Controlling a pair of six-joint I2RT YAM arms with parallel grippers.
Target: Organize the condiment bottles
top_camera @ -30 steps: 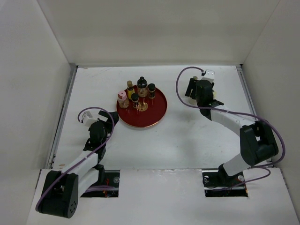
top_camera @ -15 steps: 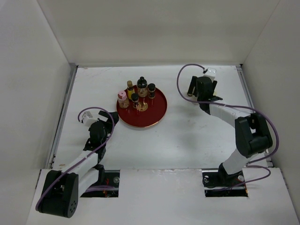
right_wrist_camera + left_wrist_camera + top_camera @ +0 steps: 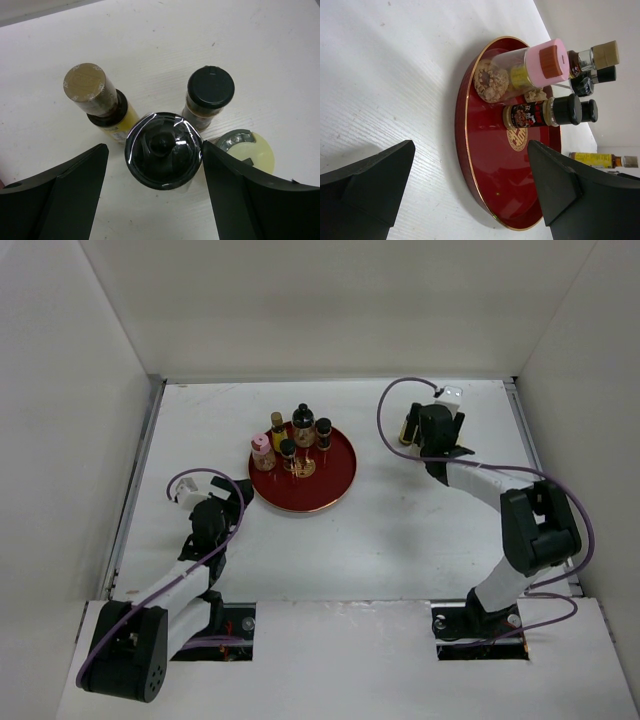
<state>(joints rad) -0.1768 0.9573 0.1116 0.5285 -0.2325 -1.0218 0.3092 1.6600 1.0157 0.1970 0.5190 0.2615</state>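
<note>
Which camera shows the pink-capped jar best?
The left wrist view: the pink-capped jar is close up on the tray, its crumbly contents visible. The top view shows the jar small, at the tray's left edge. The right wrist view does not show it.

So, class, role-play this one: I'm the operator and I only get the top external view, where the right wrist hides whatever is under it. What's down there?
Observer: A black dome-capped bottle stands between the open fingers of the right gripper, not yet gripped.
Operator: Anything close beside it?
Observer: Three neighbours: a tan-capped bottle with a yellow label, a black flat-capped jar and a pale yellow-capped one.
Operator: Is the left gripper holding anything?
Observer: No. The left gripper is open and empty, pointed at the red tray.
</note>
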